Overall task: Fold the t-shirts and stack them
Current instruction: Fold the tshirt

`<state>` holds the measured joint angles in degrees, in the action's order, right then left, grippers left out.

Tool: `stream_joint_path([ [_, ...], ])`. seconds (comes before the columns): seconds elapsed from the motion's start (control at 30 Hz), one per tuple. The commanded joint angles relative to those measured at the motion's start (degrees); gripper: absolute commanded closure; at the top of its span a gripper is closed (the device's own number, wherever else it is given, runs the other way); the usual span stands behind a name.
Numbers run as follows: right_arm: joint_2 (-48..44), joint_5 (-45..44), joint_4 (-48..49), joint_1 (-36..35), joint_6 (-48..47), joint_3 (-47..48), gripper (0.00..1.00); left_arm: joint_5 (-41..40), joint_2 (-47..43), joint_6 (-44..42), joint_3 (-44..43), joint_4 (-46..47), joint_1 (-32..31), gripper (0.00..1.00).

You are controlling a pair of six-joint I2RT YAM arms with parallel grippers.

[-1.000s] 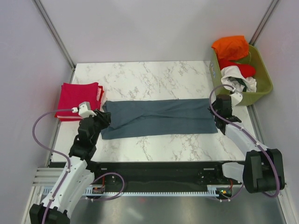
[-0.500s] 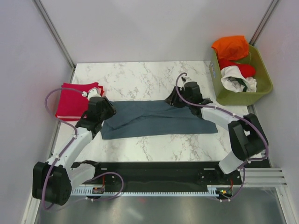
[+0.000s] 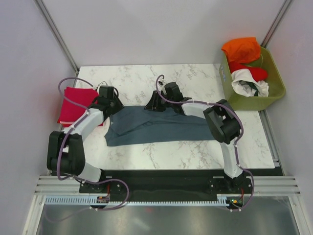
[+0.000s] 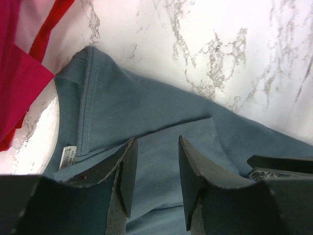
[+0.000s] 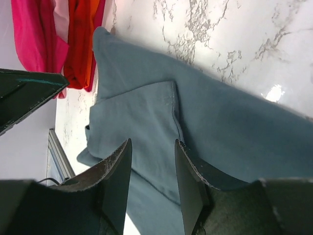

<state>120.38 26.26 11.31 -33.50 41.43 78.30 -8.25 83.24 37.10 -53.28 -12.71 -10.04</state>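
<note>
Several shirts look finished: they lie folded in a stack, the crimson shirt (image 3: 73, 105) on top, at the left edge of the tabletop (image 3: 146, 78). The grey shirt (image 3: 166, 125) is partway through. It stretches as a long band across the middle of the tabletop, from beside the crimson shirt toward the right edge, with its sides already turned in, so the crosswise folds and the move onto the crimson shirt are probably what remain for it. Beyond the far right corner, the basket (image 3: 244, 104) holds an orange shirt (image 3: 241, 49), a red shirt (image 3: 252, 71) and a white shirt (image 3: 249, 83), all crumpled and not yet started, so much of the job is ahead. The left fingers (image 4: 126, 171) are parted and hold nothing, poised over the band's left end near its far corner, close to the collar and its label (image 4: 68, 156). The right fingers (image 5: 117, 171) are likewise parted and empty, over the band's far edge a little left of its middle, above a turned-in flap. Neither pair seems to touch the cloth.
</note>
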Motion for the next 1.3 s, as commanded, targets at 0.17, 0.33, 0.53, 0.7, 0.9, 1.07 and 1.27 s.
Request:
stream_joint_path([
  [0.17, 7.41, 2.22, -0.58, -1.31, 1.46, 8.88, 0.52, -2.56, 13.77, 5.61, -12.37, -11.87, 0.46, 0.57],
  [0.33, 9.44, 4.15, -1.29, -1.48, 1.81, 9.33, 0.52, -2.56, 17.65, 6.4, -15.01, -13.31, 0.81, 0.57],
  [0.53, 9.88, 7.48, -0.5, -1.48, 2.87, 8.36, 0.53, -3.7, 21.34, 6.4, -17.65, -15.23, 1.17, 0.57],
  [0.7, 10.05, 10.56, -0.15, -1.48, 3.13, 7.74, 0.58, -5.72, 22.58, 6.84, -18.79, -17.0, 1.43, 0.56],
  [0.9, 8.56, 12.93, 3.1, -1.4, 3.83, 4.84, 0.78, -5.37, 23.81, 6.84, -19.5, -17.7, 1.78, 0.56],
  [1.07, 5.93, 14.25, 4.06, -1.4, 4.27, 0.99, 1.0, -5.9, 24.07, 6.49, -19.76, -18.05, 2.13, 0.56],
  [1.27, 0.13, 15.75, 8.28, -1.31, 5.33, -7.44, 1.0, -6.34, 24.07, 5.88, -19.94, -18.23, 2.31, 0.56],
])
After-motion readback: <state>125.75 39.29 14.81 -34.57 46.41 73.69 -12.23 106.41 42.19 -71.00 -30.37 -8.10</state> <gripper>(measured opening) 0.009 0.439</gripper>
